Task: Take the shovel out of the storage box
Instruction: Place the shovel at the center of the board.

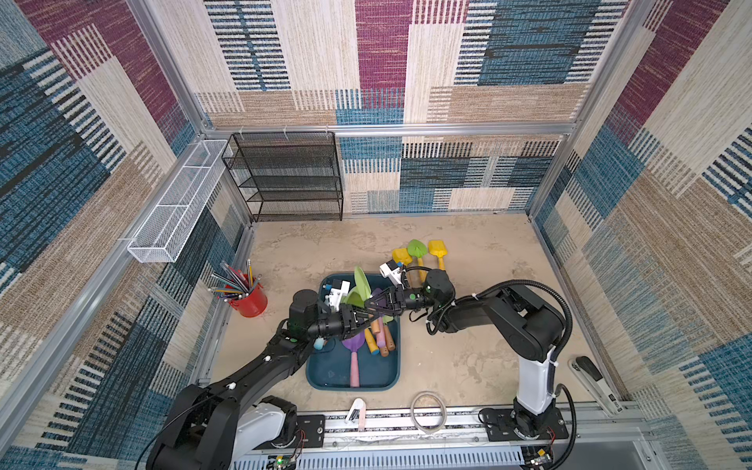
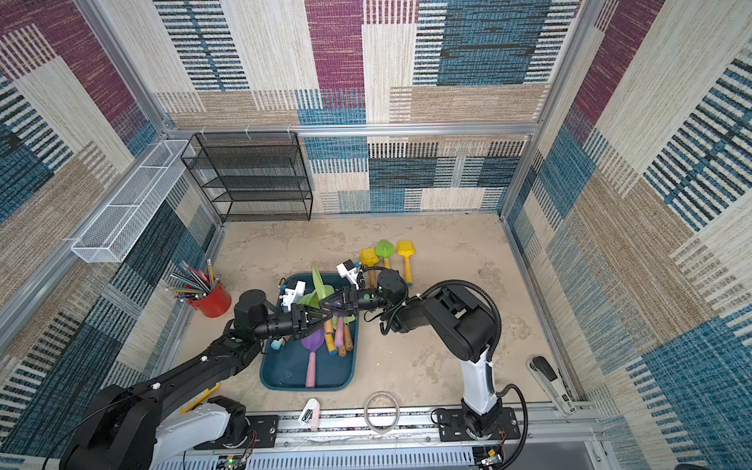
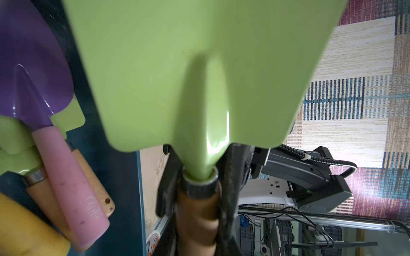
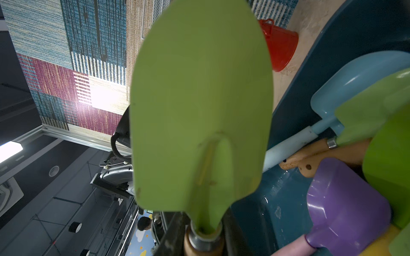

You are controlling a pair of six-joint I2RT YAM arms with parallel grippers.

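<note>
In both top views we see the storage box (image 1: 331, 372) (image 2: 285, 372) on the sandy table (image 1: 447, 386), near the front edge and between the two arms. Above its far half the left gripper (image 1: 364, 317) and the right gripper (image 1: 368, 304) meet tip to tip. The blade of the green shovel (image 1: 360, 278) (image 2: 319, 280) stands up from that spot, raised over the box. A purple shovel (image 1: 353, 344) with a pink handle lies flat inside, beside a few wooden-handled ones. Past the far right corner of the box, three shovels (image 1: 416, 252) lie side by side on the table. A red pot (image 1: 250, 303) full of pencils stands to the left of the box.

In the left wrist view, the left gripper (image 3: 197, 190) is clamped narrow on the wooden handle of the green shovel (image 3: 199, 66), just under its metal collar. The purple shovel (image 3: 33, 66) lies over the box floor (image 3: 119, 177).

In the right wrist view, the right gripper (image 4: 203, 242) hugs the same kind of handle at the collar, both fingers tight against it. The green blade (image 4: 199, 99) fills the middle of this view. In the box (image 4: 288, 199) we see a blue shovel (image 4: 355, 84), and the red pot (image 4: 281, 48) shows beyond the box.
</note>
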